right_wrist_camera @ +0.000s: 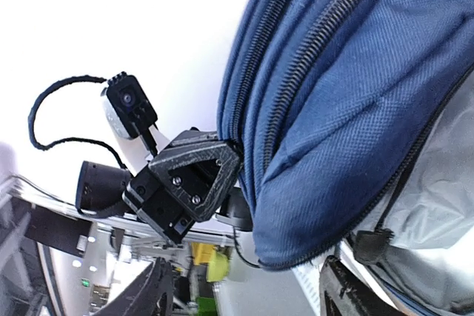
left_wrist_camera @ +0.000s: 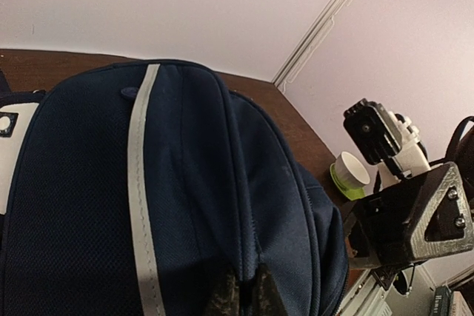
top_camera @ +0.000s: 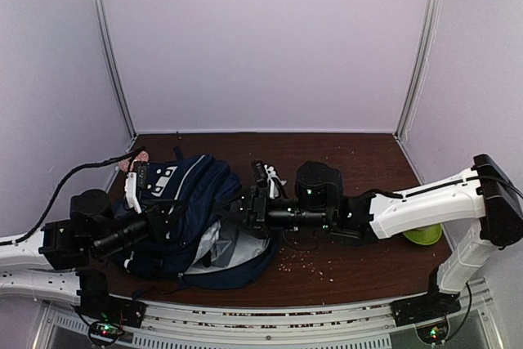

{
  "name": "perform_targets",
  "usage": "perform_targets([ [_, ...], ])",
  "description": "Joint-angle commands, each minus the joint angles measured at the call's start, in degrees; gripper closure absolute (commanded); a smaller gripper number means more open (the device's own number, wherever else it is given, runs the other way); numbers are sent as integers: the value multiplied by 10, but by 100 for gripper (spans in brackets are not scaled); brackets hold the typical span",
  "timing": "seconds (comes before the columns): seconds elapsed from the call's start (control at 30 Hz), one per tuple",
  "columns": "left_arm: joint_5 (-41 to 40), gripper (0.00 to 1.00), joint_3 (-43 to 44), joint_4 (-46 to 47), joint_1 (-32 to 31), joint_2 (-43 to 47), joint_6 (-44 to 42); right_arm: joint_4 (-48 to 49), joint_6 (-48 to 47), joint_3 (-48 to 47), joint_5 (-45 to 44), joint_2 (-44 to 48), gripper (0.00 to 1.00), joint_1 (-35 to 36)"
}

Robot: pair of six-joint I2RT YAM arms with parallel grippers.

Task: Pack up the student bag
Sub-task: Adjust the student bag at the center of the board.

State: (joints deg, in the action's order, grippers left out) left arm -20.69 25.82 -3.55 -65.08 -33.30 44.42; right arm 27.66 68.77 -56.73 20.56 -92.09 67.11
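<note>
The student bag, navy with a white stripe, lies on the left half of the brown table, its mouth showing pale grey lining. My left gripper is shut on a fold of the bag's fabric; in the left wrist view the bag fills the left and middle of the frame and the gripper pinches a seam ridge. My right gripper is at the bag's right side, open. In the right wrist view its fingers stand wide apart, and the bag's zipped rim hangs between them, with the gripper below it.
A white cup on a lime-green base stands at the table's right, its green part partly behind the right arm. Crumbs are scattered on the table. A pink object lies behind the bag. Walls enclose three sides.
</note>
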Motion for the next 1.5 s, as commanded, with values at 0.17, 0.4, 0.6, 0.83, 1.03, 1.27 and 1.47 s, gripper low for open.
perform_targets([
  [0.17,19,100,33,107,-3,10,-12,146,122,-3,-10,-62,38,-4],
  [0.4,14,100,30,102,-3,21,-14,84,97,2,-55,-45,66,-8],
  [0.6,3,100,27,86,-3,37,-15,-13,25,6,-96,-1,97,-13],
  [0.83,-34,100,29,45,-3,65,-14,-194,-136,-26,-124,41,100,-14],
  [1.03,-69,100,38,29,-3,67,-14,-318,-253,-66,-123,30,100,-14],
  [1.27,-64,100,67,20,-3,62,-30,-371,-293,-63,-198,27,100,-15],
  [1.47,-65,100,82,-7,-3,76,-36,-374,-291,-63,-205,17,78,-15],
])
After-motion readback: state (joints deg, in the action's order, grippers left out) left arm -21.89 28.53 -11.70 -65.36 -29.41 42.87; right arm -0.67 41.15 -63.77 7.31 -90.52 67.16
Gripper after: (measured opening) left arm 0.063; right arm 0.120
